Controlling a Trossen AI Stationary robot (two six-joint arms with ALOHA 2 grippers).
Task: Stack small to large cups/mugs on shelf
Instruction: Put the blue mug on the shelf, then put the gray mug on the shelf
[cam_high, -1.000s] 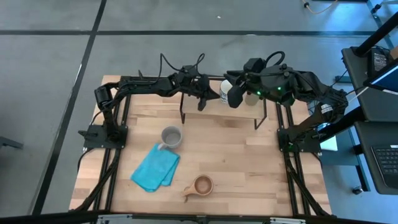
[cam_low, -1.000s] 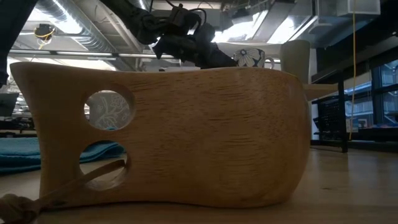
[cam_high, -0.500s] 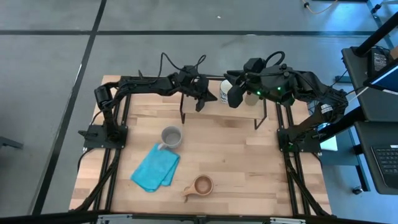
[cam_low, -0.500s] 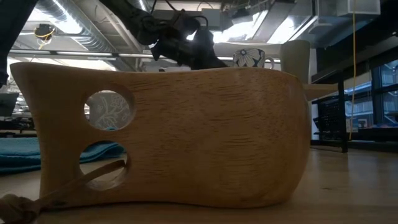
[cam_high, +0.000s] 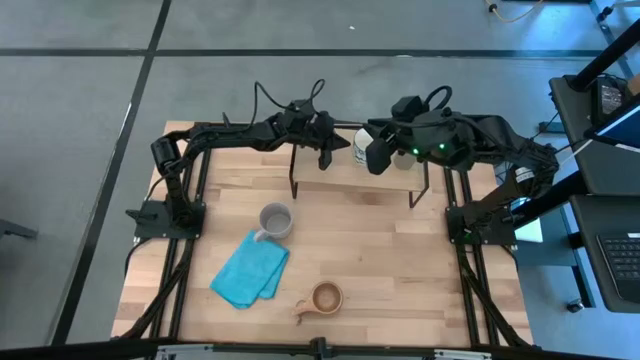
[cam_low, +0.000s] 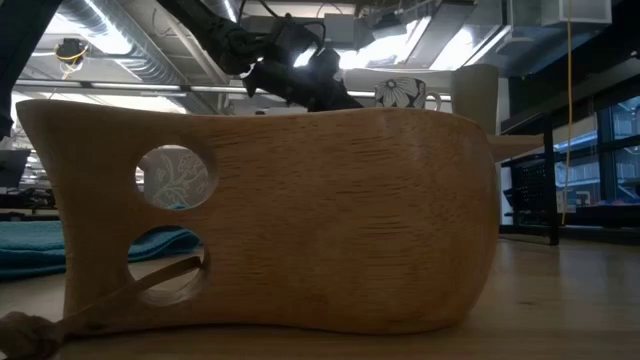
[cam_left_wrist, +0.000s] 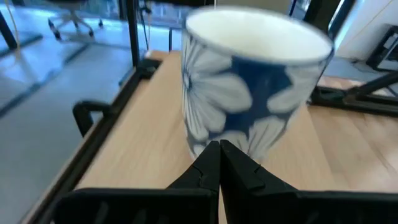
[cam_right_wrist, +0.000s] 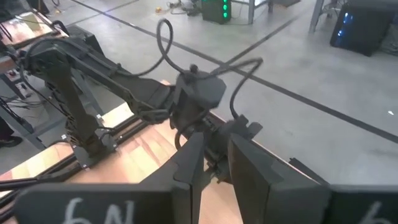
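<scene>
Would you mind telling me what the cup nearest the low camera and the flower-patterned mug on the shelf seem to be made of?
The cup looks like carved wood with a matte finish, showing grain lines. The mug is probably glazed ceramic: smooth blue with white petals.

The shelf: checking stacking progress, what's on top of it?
On the shelf stands a blue mug with white flowers. A pale tumbler stands beside it in the low view; from above the right gripper covers it.

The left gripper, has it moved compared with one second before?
Yes. In the high view the left gripper, fingers shut, has shifted slightly toward the shelf's far edge.
</scene>
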